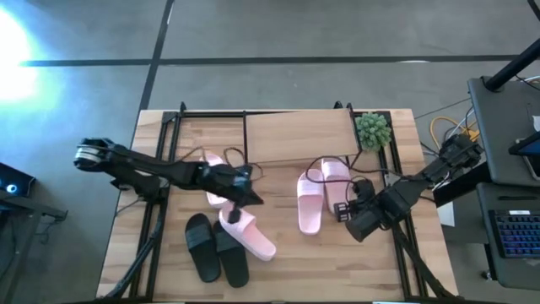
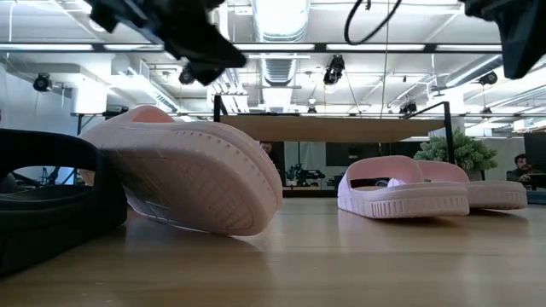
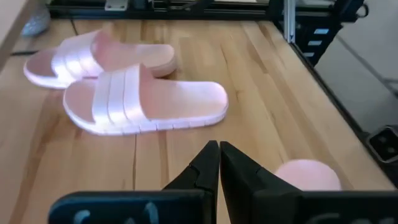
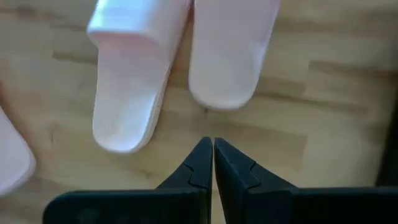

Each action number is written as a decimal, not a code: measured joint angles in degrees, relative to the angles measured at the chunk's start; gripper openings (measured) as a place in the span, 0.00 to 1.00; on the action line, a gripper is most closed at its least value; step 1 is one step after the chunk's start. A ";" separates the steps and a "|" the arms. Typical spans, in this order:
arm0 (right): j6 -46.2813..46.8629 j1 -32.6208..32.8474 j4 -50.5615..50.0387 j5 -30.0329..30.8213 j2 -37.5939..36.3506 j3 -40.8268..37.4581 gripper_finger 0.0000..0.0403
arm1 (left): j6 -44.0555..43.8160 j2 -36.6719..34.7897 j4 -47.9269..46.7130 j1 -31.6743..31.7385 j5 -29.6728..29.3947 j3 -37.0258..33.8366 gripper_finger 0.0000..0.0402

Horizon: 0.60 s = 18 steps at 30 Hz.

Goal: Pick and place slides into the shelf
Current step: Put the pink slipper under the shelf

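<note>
No slides on shelf [image 1: 299, 135] yet; all six slides [image 1: 310, 201] lie on counter [image 1: 337, 262]. Left end effector [image 1: 245, 196] closed, empty, above tilted pink slide [image 1: 249, 235]. Right end effector [image 1: 342, 211] closed, empty, beside pink pair.

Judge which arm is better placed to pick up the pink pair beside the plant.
Right, probably. The right gripper, fingers shut, hovers just off the heels of that pink pair; the left gripper sits farther off, above the other pink slides.
</note>
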 joint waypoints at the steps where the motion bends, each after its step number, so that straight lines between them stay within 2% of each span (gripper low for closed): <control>1: -0.01 0.00 1.84 -0.61 0.00 -0.76 0.02 | 0.60 1.78 0.23 0.00 0.04 1.31 0.00; 9: 4.15 0.00 11.27 -0.75 0.04 -7.63 0.02 | 3.93 16.64 -0.25 -0.02 4.43 11.51 0.00; 18: 4.86 0.01 12.12 0.40 0.04 -9.55 0.02 | 6.90 27.40 -0.50 -0.02 2.77 17.86 0.00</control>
